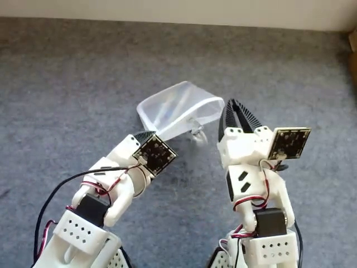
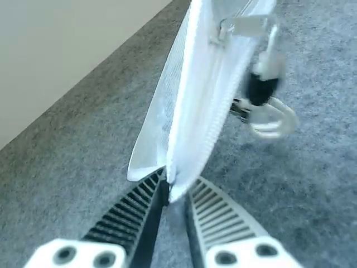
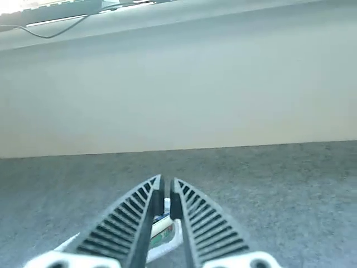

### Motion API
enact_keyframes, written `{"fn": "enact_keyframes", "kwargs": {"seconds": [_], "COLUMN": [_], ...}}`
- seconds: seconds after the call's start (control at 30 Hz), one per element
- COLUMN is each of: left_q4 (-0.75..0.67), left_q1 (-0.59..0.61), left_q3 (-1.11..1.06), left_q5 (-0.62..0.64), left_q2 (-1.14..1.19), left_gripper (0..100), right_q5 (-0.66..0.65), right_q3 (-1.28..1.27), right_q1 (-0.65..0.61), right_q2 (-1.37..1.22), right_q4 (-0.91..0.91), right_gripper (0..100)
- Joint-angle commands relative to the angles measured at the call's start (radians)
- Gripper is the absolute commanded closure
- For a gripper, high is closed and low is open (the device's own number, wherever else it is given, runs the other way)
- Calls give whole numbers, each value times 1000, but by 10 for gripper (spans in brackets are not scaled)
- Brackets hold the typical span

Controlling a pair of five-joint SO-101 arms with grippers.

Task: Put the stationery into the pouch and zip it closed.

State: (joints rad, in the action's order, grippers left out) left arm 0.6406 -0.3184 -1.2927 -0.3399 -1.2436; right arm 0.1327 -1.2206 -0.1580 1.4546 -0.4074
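A translucent white mesh pouch (image 1: 179, 109) is held up off the grey carpet between both arms. My left gripper (image 1: 146, 135) is shut on its lower left corner; in the left wrist view the pouch (image 2: 192, 95) rises from between the closed fingers (image 2: 131, 215). A zipper pull with a clear ring (image 2: 269, 118) dangles from its edge, also visible from above (image 1: 196, 133). My right gripper (image 1: 231, 104) is shut beside the pouch's right end, and a white piece with blue and green print (image 3: 162, 233) shows between its fingers (image 3: 131, 220). Faint bluish shapes show through the mesh.
Grey carpet (image 1: 83, 84) covers the whole work surface. A pale wall (image 3: 178, 84) runs along its far edge. A brown object (image 1: 353, 53) sits at the far right edge.
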Motion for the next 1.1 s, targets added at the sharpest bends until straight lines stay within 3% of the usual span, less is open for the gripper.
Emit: {"fn": "enact_keyframes", "kwargs": {"seconds": [0.0, 0.23, 0.4, 0.6, 0.97, 1.07], "left_q4": [5, 5, 5, 5, 5, 5], "left_q1": [36, 36, 35, 31, 31, 31], "left_q3": [44, 44, 44, 42, 41, 39], "left_q5": [12, 14, 14, 14, 14, 14], "left_q2": [-5, -5, -5, -5, -5, -5], "left_gripper": [994, 994, 994, 994, 994, 994], "right_q5": [2, 0, 0, 0, -2, -58], "right_q3": [62, 64, 73, 67, 59, 19], "right_q1": [38, -58, -199, -317, -332, -332], "right_q2": [19, 22, 24, 24, 15, 22], "right_q4": [31, -36, -246, -295, -255, -245], "right_gripper": [994, 979, 844, 841, 859, 887]}}
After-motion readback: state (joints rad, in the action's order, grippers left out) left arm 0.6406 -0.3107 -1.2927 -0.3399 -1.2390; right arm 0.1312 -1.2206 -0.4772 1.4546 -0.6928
